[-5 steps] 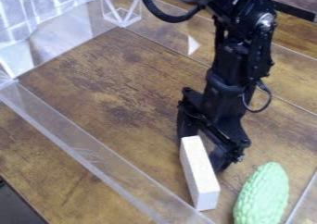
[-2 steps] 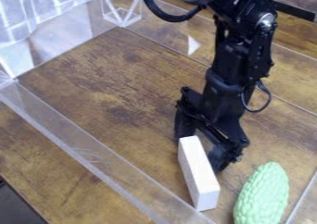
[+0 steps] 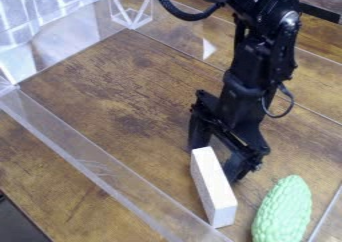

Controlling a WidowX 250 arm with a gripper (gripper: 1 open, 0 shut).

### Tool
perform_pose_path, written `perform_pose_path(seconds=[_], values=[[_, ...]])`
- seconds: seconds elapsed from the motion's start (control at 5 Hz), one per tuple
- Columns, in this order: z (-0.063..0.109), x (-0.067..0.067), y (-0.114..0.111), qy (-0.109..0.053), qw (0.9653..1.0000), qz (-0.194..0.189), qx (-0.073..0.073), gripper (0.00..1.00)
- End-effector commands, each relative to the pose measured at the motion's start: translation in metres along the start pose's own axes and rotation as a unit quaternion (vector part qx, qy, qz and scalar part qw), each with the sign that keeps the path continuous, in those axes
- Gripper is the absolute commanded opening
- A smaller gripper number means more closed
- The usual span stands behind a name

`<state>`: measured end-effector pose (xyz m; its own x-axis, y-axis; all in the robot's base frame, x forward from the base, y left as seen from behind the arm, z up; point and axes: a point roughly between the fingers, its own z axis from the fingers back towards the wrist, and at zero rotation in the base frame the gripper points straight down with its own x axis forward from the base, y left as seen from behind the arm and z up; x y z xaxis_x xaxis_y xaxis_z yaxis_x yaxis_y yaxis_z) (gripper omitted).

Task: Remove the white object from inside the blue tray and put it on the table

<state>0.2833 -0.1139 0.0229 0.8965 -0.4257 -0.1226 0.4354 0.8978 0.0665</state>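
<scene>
Barely shifted since the earlier frame: gripper point(image 3: 221, 158) sits a hair differently over the white block point(image 3: 213, 187), can't tell if it's clamped or released. Block's upper end is right at the jaws, the rest sticking out toward the camera above the wooden table point(image 3: 114, 96). Green bumpy lump point(image 3: 282, 211) just beside it, clear plastic strips point(image 3: 100, 166) around.

A white block point(image 3: 213, 187) is seen on a brown wooden table point(image 3: 114, 96), its upper end met by the black gripper point(image 3: 225, 141) of a robot arm point(image 3: 257, 56) reached in from the top. A bumpy green oval object point(image 3: 282, 210) is seen just beside the block, near the lower right corner. The scene is crossed at lower left by a clear plastic strip point(image 3: 100, 166), and white patterned cloth point(image 3: 51, 11) is shown at upper left.
</scene>
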Motion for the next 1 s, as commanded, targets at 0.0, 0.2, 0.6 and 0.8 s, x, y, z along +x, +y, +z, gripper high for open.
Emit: perform_pose_path(seconds=[0.0, 0.2, 0.6, 0.8], values=[[0.028, 0.01, 0.007, -0.043, 0.999, 0.011, 0.006, 1.0], [0.031, 0.01, 0.01, -0.044, 0.9989, 0.015, 0.008, 1.0], [0.038, 0.01, 0.014, -0.047, 0.9986, 0.023, 0.011, 1.0], [0.04, 0.01, 0.017, -0.048, 0.9984, 0.028, 0.013, 1.0]])
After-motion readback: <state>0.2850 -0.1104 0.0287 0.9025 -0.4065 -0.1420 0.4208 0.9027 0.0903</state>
